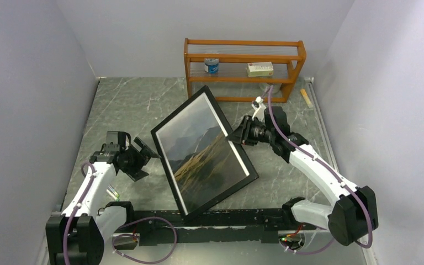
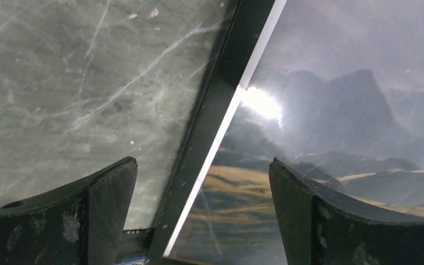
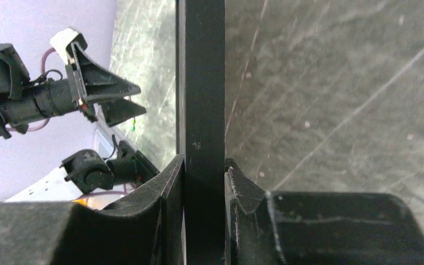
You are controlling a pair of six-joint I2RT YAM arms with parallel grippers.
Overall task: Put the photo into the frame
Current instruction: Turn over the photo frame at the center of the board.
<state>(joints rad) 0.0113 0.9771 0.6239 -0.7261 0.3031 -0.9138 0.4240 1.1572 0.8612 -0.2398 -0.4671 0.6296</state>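
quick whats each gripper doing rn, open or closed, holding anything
Left gripper: open, holding nothing.
Right gripper: closed on the edge of the frame.

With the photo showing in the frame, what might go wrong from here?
The right gripper pinches only one thin edge of the big frame, so it may twist or slip. The left gripper is open over the opposite edge, holding nothing; closing carelessly might mark the photo.
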